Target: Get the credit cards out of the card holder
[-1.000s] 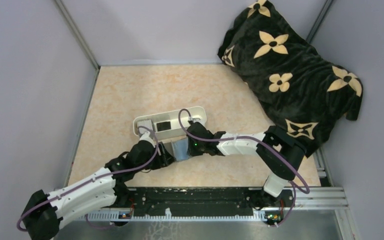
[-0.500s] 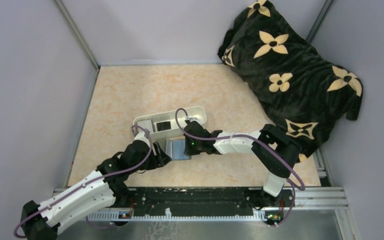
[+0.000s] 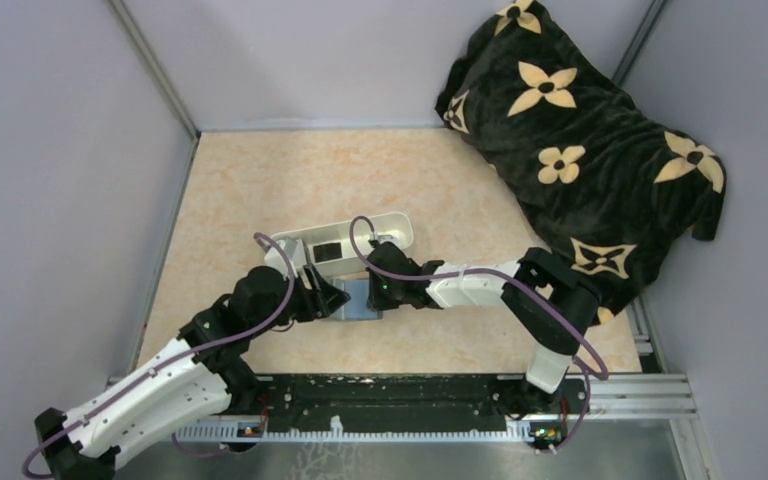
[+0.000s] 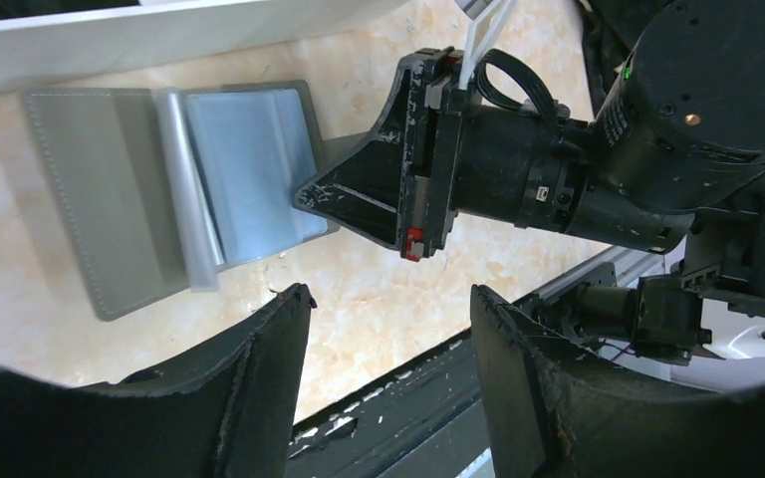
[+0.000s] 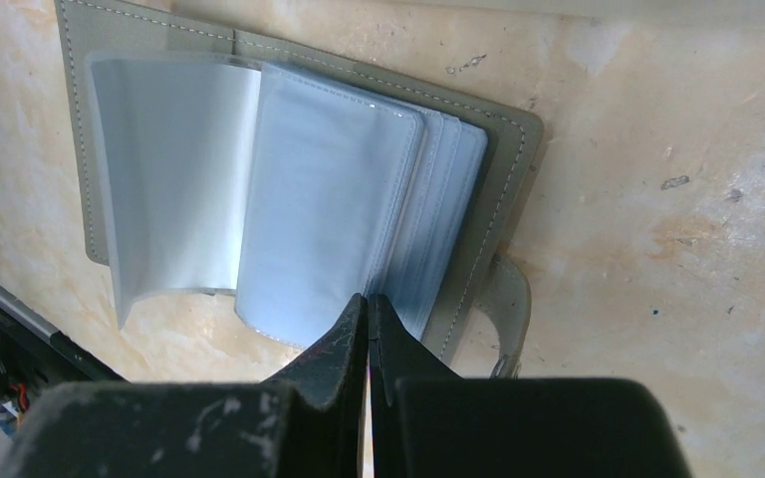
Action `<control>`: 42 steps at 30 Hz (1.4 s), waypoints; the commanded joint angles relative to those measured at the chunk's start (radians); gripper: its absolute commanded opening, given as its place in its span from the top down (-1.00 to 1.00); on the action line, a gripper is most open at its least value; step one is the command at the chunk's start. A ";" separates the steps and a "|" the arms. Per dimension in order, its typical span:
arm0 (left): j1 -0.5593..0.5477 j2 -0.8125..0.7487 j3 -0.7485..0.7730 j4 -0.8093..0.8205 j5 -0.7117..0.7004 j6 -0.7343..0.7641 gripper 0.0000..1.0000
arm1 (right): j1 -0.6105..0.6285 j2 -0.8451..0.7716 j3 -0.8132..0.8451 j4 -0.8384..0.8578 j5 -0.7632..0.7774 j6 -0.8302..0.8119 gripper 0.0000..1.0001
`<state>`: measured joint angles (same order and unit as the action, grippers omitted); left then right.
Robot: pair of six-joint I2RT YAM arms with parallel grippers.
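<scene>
The left jaws are standing about half open and are holding nothing. Their two black fingers (image 4: 259, 368) are hanging above the left part of the card holder (image 3: 358, 299), and are not touching it. The right jaws are pressed fully together, with no gap between the fingers (image 5: 344, 344). Their tip is lying against the edge of the blue-grey inner pockets (image 5: 324, 214). I cannot tell whether it is pinching a pocket or only pressing on it.

The card holder (image 4: 149, 189) is lying open and flat on the bench, between the two arms and just in front of the white tray (image 3: 395, 222). Its grey cover is facing down. The clear and blue-grey pockets are fanning out from the middle fold, and a small grey strap (image 5: 510, 299) is sticking out from under one side.

Inside the tray a small black flat thing (image 3: 328, 250) is lying. It is looking like one of the credit cards, but it is too small to be sure. A black blanket with beige flowers (image 3: 580, 140) is lying at the far right corner, well apart from the card holder.
</scene>
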<state>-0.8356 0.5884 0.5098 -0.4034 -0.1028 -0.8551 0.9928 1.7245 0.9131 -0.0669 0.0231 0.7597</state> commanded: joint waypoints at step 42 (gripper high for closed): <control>0.048 0.179 -0.222 0.130 -0.119 -0.037 -0.34 | 0.007 0.017 0.011 0.030 -0.022 -0.007 1.00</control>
<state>-0.7937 0.8257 0.3050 -0.2195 -0.1726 -0.8833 0.9928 1.7294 0.9127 -0.0532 0.0055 0.7597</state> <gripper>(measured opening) 0.674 0.005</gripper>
